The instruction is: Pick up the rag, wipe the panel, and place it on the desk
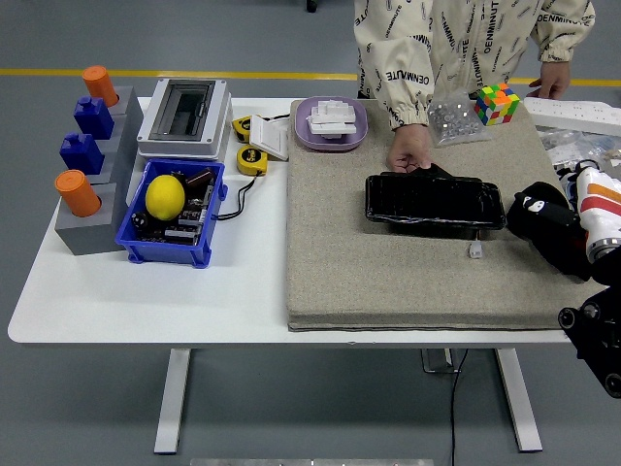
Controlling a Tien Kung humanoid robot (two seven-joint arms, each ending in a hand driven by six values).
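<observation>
A black rag (539, 225) lies bunched on the right side of the grey mat (388, 277). The glossy black panel (435, 201) sits in the middle of the mat. At its far left corner a person's hand (411, 151) rests on it. My right hand (592, 212), white with orange bands, comes in from the right edge and sits at the rag's right side. Whether it grips the rag does not show. My left arm is out of sight.
A small white piece (474, 250) lies just in front of the panel. A colour cube (496, 103), a clear bag of parts (454, 119) and a purple dish (331, 124) line the mat's far edge. Left of the mat stand a blue bin (163, 254) holding a lemon (165, 196), a grey box (185, 116) and a peg block (85, 225).
</observation>
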